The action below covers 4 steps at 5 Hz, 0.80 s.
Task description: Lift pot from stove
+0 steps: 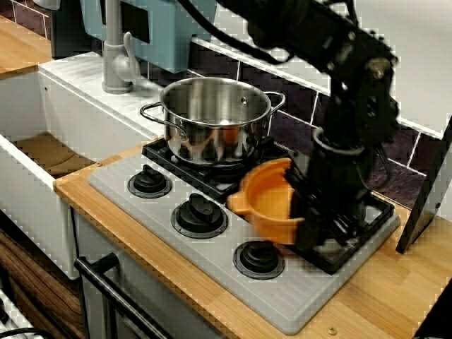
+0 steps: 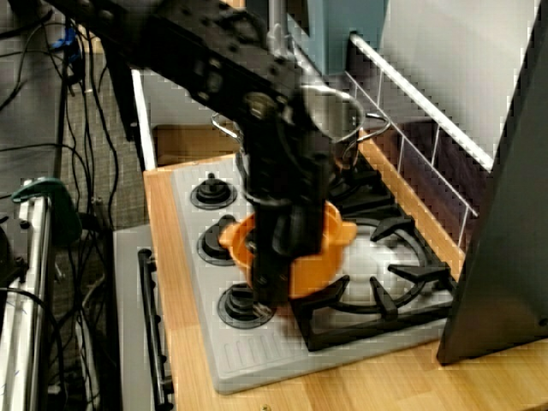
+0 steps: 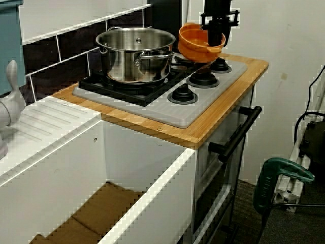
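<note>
The lift itself is in hand: the shallow round orange plastic pot (image 1: 267, 200) hangs tilted, clear of the black burner grate (image 2: 390, 282) of the flat grey ribbed stove (image 1: 212, 261), as the side view shows most plainly, with open air under its base. The black robot gripper (image 3: 216, 36) comes down from above, its fingers clamped on the pot's rim on the side away from the taller shiny steel pot (image 1: 215, 119), so the orange pot hangs off to one side of the fingers and tips toward the three round black knobs (image 1: 199, 213) just below. The arm reaches in from behind and over the stove, forearm sloping down, wrist turned nearly vertical. By my judgement, the next move calls for a steady, straight rise, keeping the grip firm, since a rim hold on a tilted pot could let it swing or slip; it also wants to stay away from the steel pot, which stands near on the rear burner, beside the wooden counter (image 3: 203, 129) edge.
</note>
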Each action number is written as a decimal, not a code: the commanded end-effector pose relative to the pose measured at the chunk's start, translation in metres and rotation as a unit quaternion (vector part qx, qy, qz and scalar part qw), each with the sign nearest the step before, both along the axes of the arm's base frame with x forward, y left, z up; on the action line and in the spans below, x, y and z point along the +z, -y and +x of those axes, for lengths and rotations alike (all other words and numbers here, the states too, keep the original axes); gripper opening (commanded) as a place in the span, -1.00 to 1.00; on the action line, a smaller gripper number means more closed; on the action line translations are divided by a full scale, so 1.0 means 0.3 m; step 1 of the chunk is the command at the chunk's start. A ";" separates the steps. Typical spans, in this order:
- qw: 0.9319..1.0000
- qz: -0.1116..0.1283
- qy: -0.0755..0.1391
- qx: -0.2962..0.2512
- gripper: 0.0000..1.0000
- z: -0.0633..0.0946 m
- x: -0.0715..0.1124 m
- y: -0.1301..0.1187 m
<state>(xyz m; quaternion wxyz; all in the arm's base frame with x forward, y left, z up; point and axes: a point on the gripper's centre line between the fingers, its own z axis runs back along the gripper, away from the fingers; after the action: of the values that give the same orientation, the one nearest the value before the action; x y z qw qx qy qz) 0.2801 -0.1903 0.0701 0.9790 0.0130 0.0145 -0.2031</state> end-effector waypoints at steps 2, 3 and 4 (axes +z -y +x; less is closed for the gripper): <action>1.000 -0.017 0.011 -0.017 -1.00 -0.015 0.206 -0.031; 1.000 -0.010 0.002 -0.016 -1.00 -0.015 0.239 -0.053; 1.000 -0.008 0.001 -0.016 -1.00 -0.015 0.286 -0.076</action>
<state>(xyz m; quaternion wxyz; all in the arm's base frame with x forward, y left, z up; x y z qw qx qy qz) 0.2716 -0.1659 0.1245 0.9729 0.0203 0.0627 -0.2215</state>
